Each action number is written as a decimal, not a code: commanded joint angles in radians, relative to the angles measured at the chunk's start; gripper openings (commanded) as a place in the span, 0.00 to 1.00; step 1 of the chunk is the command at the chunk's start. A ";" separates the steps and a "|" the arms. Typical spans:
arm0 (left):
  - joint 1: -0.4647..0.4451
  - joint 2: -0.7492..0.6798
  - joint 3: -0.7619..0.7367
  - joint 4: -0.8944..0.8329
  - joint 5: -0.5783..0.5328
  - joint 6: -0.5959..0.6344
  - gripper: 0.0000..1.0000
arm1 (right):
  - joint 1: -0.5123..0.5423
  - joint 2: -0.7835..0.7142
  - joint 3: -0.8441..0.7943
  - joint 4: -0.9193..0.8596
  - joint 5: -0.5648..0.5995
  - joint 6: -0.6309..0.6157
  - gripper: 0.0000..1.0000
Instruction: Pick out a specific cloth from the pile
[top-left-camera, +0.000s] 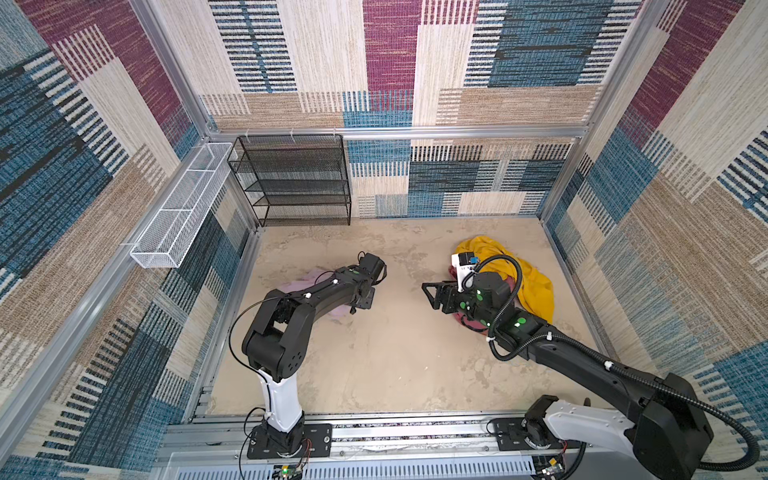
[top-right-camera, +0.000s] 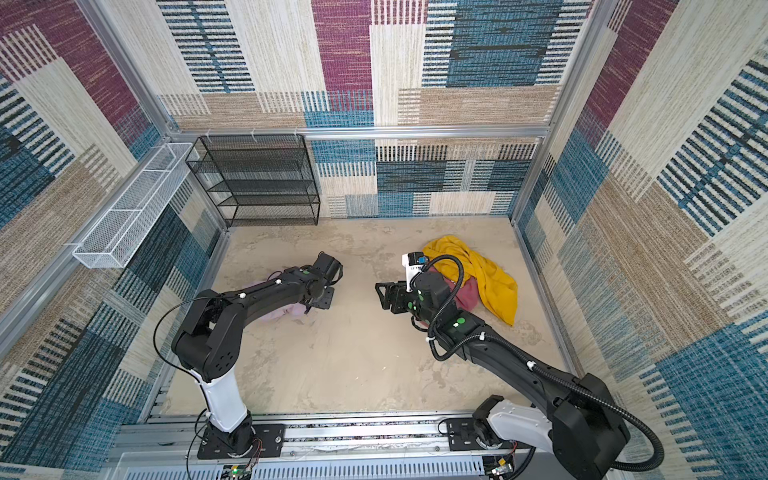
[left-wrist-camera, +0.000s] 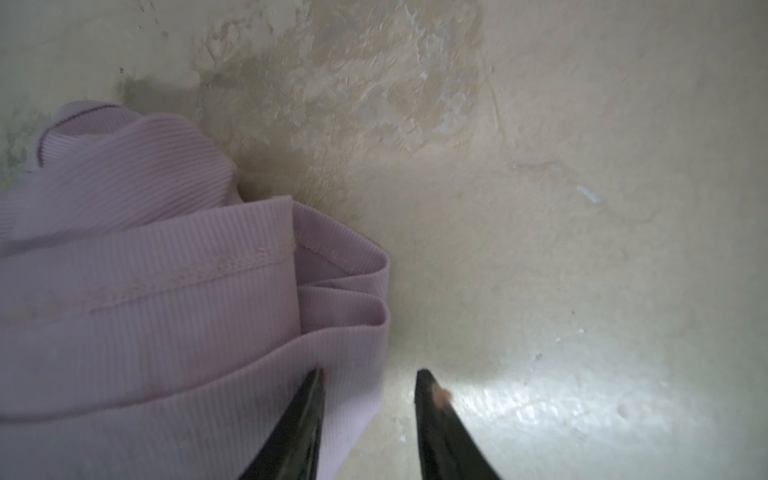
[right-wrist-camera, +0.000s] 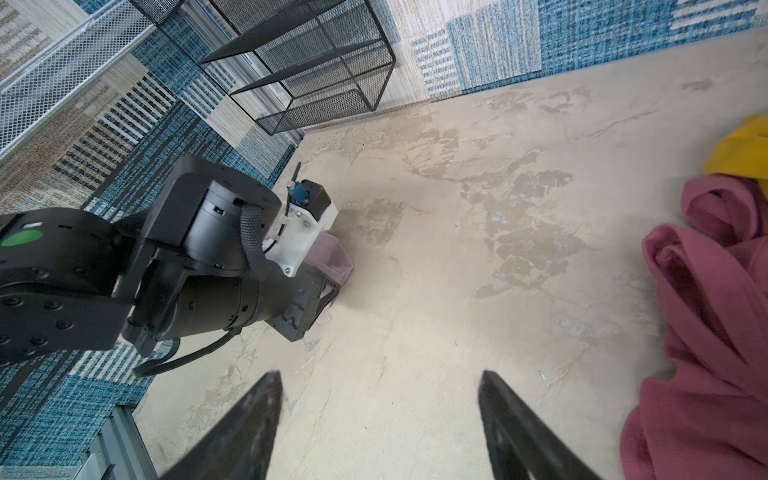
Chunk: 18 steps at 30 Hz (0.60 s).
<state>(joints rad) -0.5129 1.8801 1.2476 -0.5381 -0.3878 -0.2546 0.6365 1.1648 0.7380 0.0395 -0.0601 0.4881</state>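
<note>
Patchwork carpet walls (top-left-camera: 390, 62) in blue, plum and beige close the space on three sides, framed by metal rails. The floor (top-left-camera: 399, 345) is a mottled beige surface, scuffed and blotchy. A black mesh rack (top-left-camera: 291, 178) stands in the far left corner, with a white wire basket (top-left-camera: 178, 216) hung on the left wall beside it.

The pile (top-left-camera: 534, 276) lies on the right side of the floor: a yellow cloth (top-right-camera: 494, 282) draped over a rose-red cloth (right-wrist-camera: 706, 332). The pale lilac cloth (left-wrist-camera: 145, 311) lies well apart from it on the left side, crumpled on the floor under the left arm's wrist in both top views (top-right-camera: 286, 311).

The right gripper (right-wrist-camera: 380, 376) hangs over bare floor just beside the pile. Its jaws are spread wide, with nothing between them and touching nothing.

The left gripper (left-wrist-camera: 370, 374) sits low at the lilac cloth's edge with its jaws narrowly parted, not clamped. One finger (left-wrist-camera: 307, 411) lies across a fold of the cloth and the other (left-wrist-camera: 436, 415) is over bare floor, while the hem reaches partway into the gap.
</note>
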 joint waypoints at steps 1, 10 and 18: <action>0.012 0.026 0.010 0.022 0.016 0.005 0.40 | 0.000 0.012 0.016 0.039 -0.007 -0.009 0.77; 0.045 0.065 0.005 0.038 0.060 -0.008 0.03 | 0.000 0.020 0.040 0.033 -0.005 -0.008 0.77; 0.048 -0.012 -0.020 0.038 0.066 -0.012 0.00 | 0.000 -0.013 0.042 0.025 -0.007 0.003 0.77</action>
<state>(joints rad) -0.4648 1.8996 1.2285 -0.4915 -0.3336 -0.2584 0.6365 1.1606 0.7715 0.0479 -0.0605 0.4820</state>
